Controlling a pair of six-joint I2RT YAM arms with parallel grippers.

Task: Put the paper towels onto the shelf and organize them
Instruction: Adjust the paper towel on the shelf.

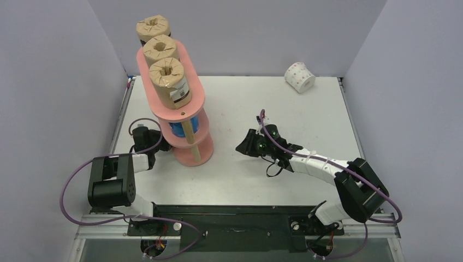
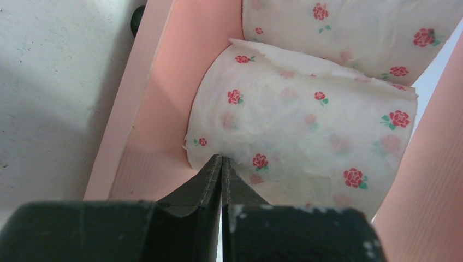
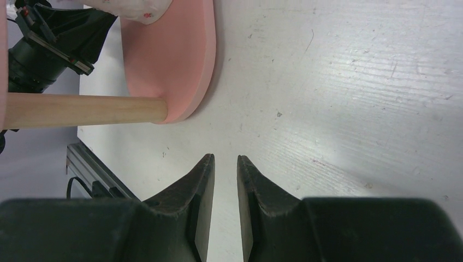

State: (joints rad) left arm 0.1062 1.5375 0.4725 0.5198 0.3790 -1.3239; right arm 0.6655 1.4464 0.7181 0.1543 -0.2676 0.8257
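From above, we are seeing part of what is under the top board of the shelf [image 1: 195, 93]. A blue roll [image 1: 177, 130] is showing plainly on the middle tier, and the bottom tier is lying partly hidden. The left wrist picture's edges are cutting off the farther rose-printed roll [image 2: 306, 136]. We are unable to tell whether the left gripper [image 2: 221, 162] is pinching wrapper. The right wrist view is catching just a corner of a white roll [image 3: 134, 6].

Plain pale grey walls [image 1: 235, 33] enclose a scuffed white table [image 1: 245, 98] on three sides.
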